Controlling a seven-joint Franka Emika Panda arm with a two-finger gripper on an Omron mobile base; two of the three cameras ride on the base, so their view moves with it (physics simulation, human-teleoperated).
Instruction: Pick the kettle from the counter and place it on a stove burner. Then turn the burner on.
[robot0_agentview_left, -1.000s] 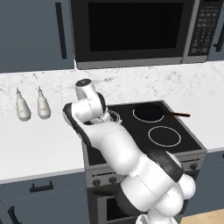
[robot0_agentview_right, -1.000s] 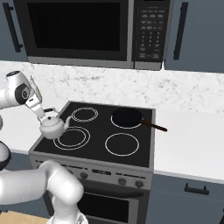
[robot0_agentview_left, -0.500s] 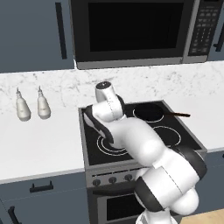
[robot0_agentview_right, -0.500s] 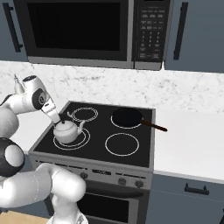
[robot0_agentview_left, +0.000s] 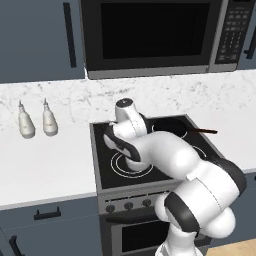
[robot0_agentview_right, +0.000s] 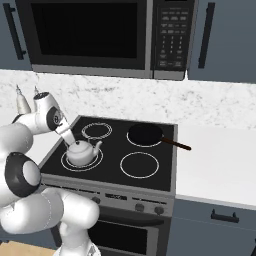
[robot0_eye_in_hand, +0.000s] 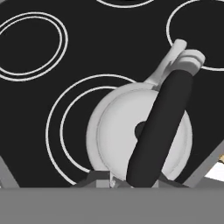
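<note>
Kettle (robot0_agentview_right: 82, 151) sits inside the burner (robot0_agentview_right: 66, 161) rings at lower left of the right base view, gripper (robot0_agentview_right: 73, 141) apparently pinching its handle (robot0_eye_in_hand: 158, 129) to centre it.

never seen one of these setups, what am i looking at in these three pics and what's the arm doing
This is a rendered kitchen with a white robot arm on a base that can drive. Two pictures come from cameras on that base, behind the arm to its left and right, so they show one scene from two sides. The third comes from a camera on the hand, looking down along the gripper.

The arm reaches over a black glass stove. Its gripper is at the handle of a small silvery kettle, which is over the large front-left burner; whether it rests on the glass cannot be told. In the hand view the kettle's black handle runs up the middle.

A dark frying pan sits on a back burner, and two pale bottles stand on the white counter. A microwave hangs above.
</note>
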